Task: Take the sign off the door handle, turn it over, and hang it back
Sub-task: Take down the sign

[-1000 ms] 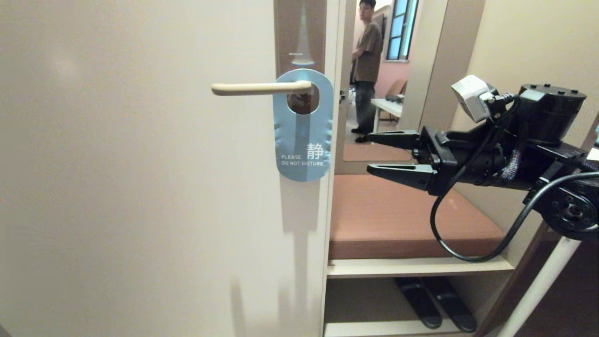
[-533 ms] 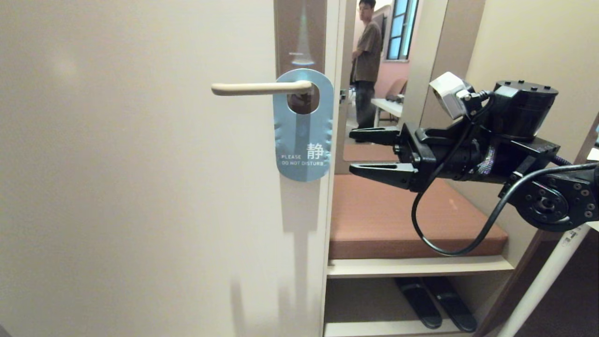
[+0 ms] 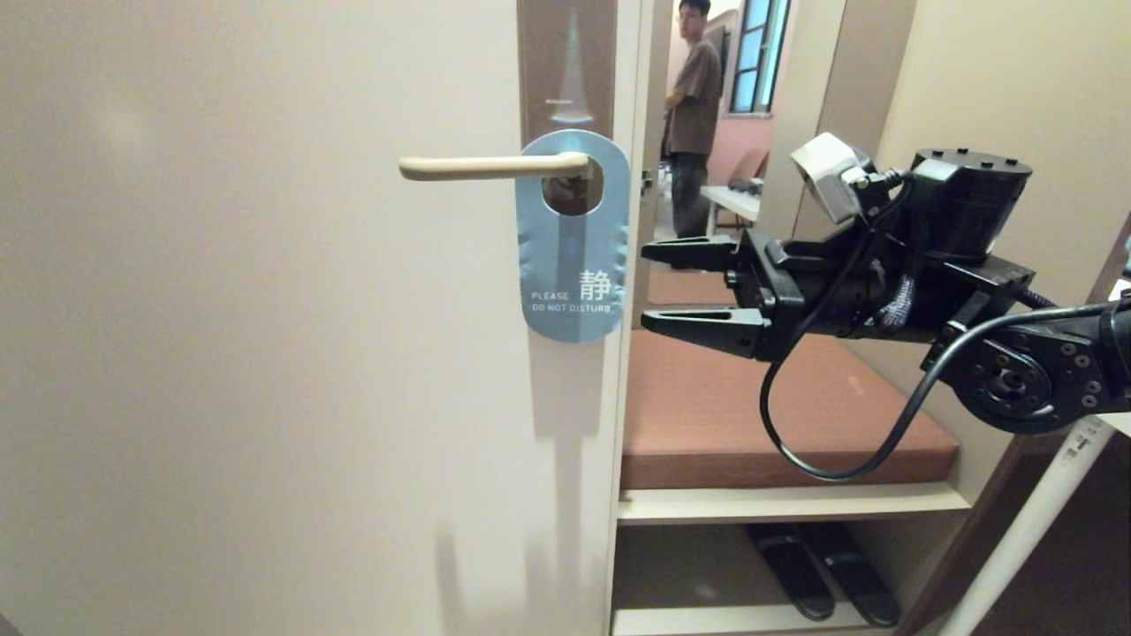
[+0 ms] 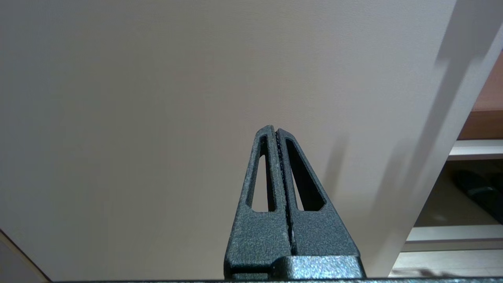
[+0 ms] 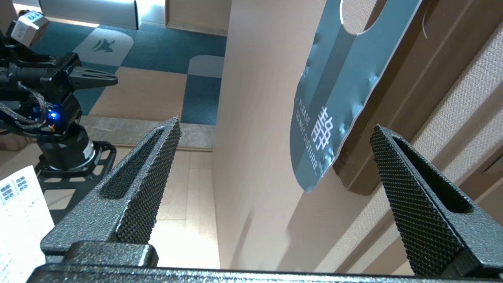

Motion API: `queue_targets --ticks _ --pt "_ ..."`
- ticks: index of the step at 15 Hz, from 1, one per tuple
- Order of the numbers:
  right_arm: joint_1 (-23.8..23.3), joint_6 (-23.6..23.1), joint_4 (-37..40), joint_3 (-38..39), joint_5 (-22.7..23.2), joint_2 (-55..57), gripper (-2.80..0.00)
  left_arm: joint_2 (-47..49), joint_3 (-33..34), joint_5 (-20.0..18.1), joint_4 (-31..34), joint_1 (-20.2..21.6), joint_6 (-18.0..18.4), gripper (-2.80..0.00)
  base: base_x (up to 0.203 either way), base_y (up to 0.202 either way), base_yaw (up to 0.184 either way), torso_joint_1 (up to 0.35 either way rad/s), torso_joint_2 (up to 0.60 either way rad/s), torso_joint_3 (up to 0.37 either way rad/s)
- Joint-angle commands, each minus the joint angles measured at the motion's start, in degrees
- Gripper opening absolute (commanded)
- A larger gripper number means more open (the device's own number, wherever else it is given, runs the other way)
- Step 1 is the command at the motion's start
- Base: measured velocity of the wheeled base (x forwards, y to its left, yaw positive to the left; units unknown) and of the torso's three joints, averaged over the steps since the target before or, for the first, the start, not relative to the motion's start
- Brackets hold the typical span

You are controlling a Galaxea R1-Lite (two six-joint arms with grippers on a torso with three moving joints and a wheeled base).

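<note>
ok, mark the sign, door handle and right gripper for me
sign (image 3: 573, 256): head view, middle of the blue face.
door handle (image 3: 486, 166): head view, midway along the cream lever.
right gripper (image 3: 643, 285): head view, gap midway between its open fingertips.

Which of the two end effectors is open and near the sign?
The right end effector: its fingers are spread wide, level with the blue sign on the door handle. The left end effector is shut, facing bare door.

head view faces door (image 3: 265, 353) closely; right wrist view shares sign (image 5: 334, 102); left wrist sees door.
</note>
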Motion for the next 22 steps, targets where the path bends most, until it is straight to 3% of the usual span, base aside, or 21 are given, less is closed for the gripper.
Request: queue_targets --ticks 1,22 --pt "0.3 -0.01 -0.28 -0.28 0.32 0.31 0.0 0.0 0.0 -0.01 0.0 0.02 0.01 -2.8 0.0 0.0 0.0 0.0 0.0 0.0" --pt "3.89 -0.18 -0.28 -5.79 -0.15 5.38 0.0 0.0 0.0 -0.01 0.0 0.02 0.08 -2.8 0.0 0.0 0.0 0.0 0.0 0.0"
